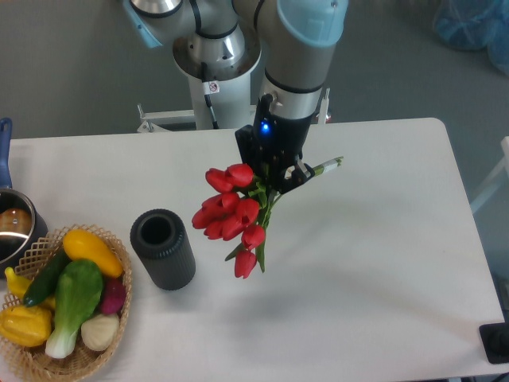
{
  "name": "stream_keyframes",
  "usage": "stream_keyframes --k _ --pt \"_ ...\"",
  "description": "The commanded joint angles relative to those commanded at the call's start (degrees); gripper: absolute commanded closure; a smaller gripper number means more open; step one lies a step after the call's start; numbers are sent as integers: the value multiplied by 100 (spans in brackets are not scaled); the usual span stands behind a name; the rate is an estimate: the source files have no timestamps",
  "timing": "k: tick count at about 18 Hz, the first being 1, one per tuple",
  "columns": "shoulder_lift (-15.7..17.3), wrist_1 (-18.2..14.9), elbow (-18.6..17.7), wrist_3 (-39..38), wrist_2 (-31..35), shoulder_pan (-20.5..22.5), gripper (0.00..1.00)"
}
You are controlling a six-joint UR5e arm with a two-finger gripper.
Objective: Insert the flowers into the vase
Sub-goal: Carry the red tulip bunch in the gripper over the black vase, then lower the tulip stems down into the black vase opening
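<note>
A: Above the white table [382,263], near its middle, the flowers [233,215] are held off the surface. What is noted of them?

B: Red tulips, buds closed, bundled on green stems with green leaves. The buds are hung low and to the left; the cut stem ends are pointed up and right, past the gripper [280,173].

A: And the gripper's state?

B: Closed around the stems, the bunch carried tilted.

A: The vase [163,248]?

B: A dark, ribbed cylinder is seen upright on the table, left of the buds and apart from them, round mouth open.

A: Anything else recorded?

B: A wicker basket [71,354] of toy vegetables at lower left; a metal pot [16,227] at the left edge.
</note>
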Motion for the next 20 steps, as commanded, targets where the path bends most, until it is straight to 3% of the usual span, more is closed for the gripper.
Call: stream_keyframes --k 2,5,9,16,20 --pt "0 96 -44 0 -26 -96 100" --pt "-96 754 -44 -498 -88 -360 100" --pt "-97 1221 -228 -677 -411 -537 100" --pt "-35 2029 -185 -1634 -2590 7 100" --pt "-53 2101 -89 -2458 -3927 193 100"
